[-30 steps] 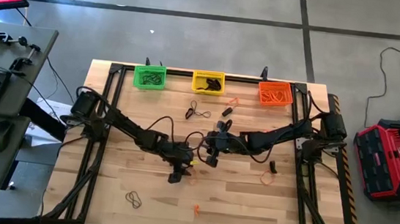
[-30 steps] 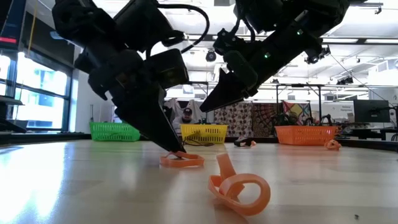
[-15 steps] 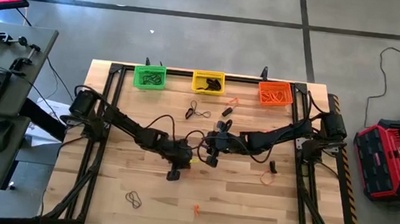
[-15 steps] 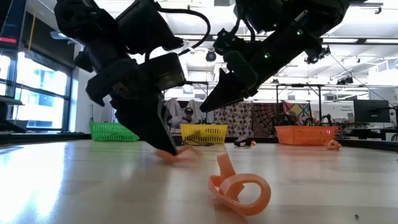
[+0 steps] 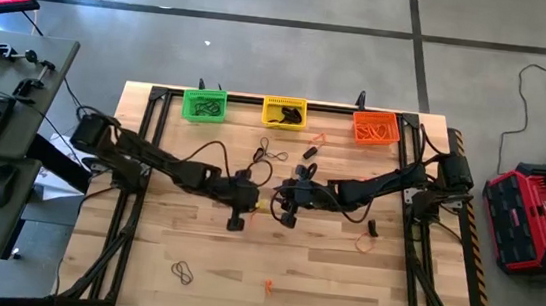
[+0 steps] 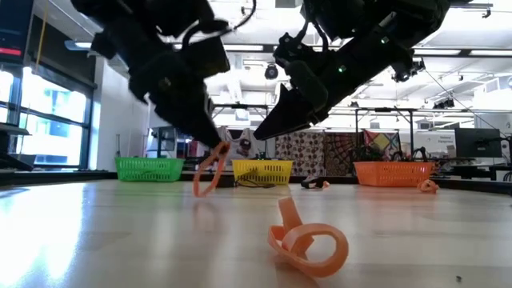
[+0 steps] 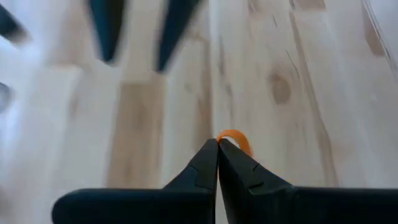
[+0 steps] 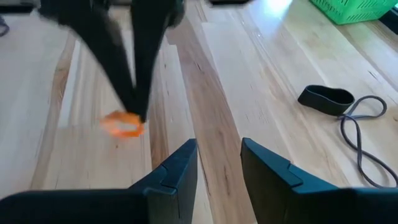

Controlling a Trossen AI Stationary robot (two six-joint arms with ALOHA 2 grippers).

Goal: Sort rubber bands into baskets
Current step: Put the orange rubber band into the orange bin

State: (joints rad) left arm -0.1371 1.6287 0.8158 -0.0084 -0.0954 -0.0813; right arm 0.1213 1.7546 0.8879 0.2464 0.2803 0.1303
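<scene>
My left tool (image 6: 218,146) is clenched on a flat orange rubber band (image 6: 207,178), which hangs clear of the table (image 6: 120,240) near its middle, pinched only at the fingertips. That thin grip is my main worry: the band is floppy and slick-looking, so I judge a quick swing toward the baskets could let it slide out or flick away. The right tool (image 8: 217,152) hovers just beside, its jaws parted and holding nothing; in the right wrist view the left fingers and band sit straight ahead of it, so a crossing path could clip the two arms together. Loose arm cables droop over the middle too and might snag.

The orange basket (image 5: 375,129), the yellow basket (image 5: 284,112) and the green basket (image 5: 204,104) stand along the far edge, all rigid plastic lattice. A curled orange band (image 6: 308,240) lies on the pale wooden planks, a wide ribbon-like loop. Thin black bands (image 8: 357,130) lie limp, one a flattened oval.
</scene>
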